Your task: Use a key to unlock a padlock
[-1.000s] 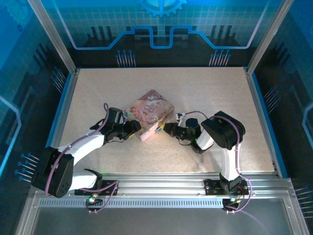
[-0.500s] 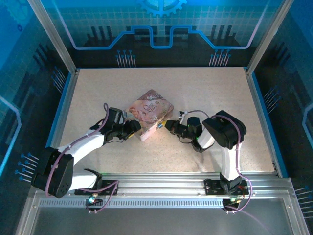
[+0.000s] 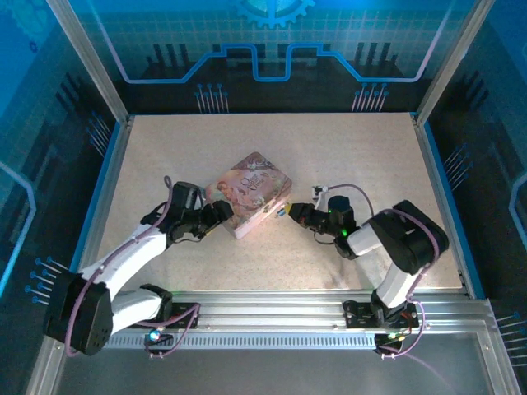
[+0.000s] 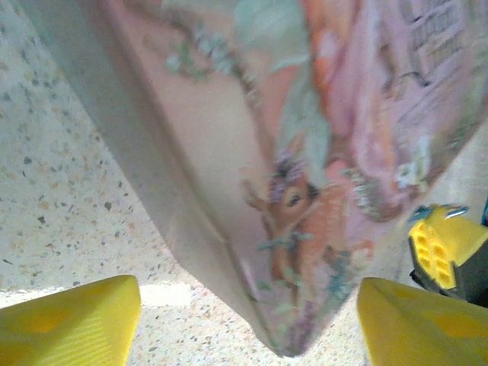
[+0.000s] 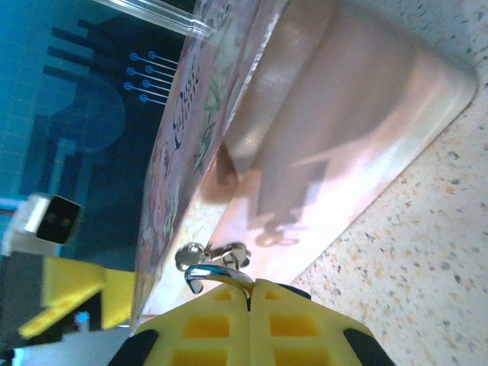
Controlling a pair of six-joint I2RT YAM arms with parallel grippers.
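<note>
Padlock [image 5: 219, 274] is sitting pinched in the closed right gripper [image 5: 249, 293], its shackle poking out just beside the pink tin's [image 3: 251, 191] right side, while the left gripper's [image 3: 222, 216] fingers [image 4: 76, 320] are standing apart around the tin's near corner.

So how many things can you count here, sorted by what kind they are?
Grippers: 2, the left gripper and right gripper
Boxes: 1, the pink tin box
Tiny metal bits: 1, the shiny metal piece in the right gripper, key or padlock unclear
Total: 4
</note>
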